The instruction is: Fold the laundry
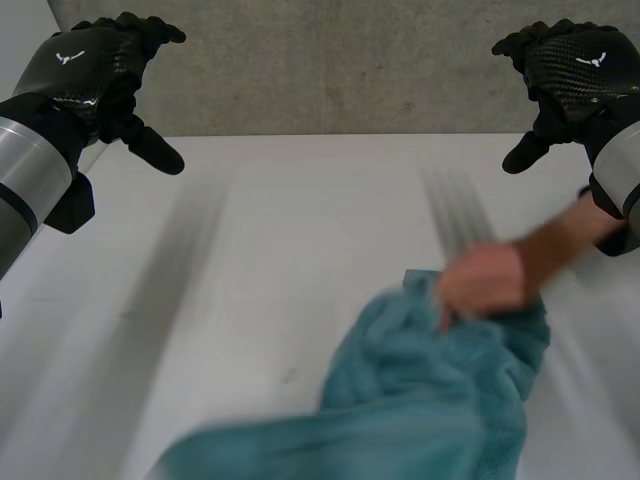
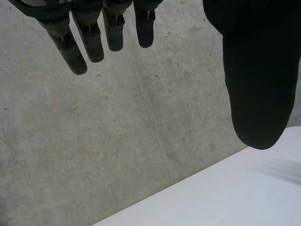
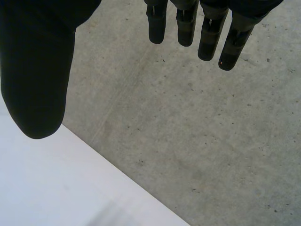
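Hovering above the far corners of the white worktop (image 1: 280,240), the left hand (image 1: 82,66) and the right hand (image 1: 580,66) hold nothing, their fingers straight and spread away from the thumbs. A teal fleecy towel (image 1: 420,400) lies rumpled on the near part of the worktop, toward the robot's right. A person's hand (image 1: 488,285) clutches its far edge, well apart from both robot hands.

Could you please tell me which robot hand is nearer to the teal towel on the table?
Right. The right robot hand hovers open beyond the towel, near a person's hand gripping it; the left robot hand hovers open at the far left of the table.
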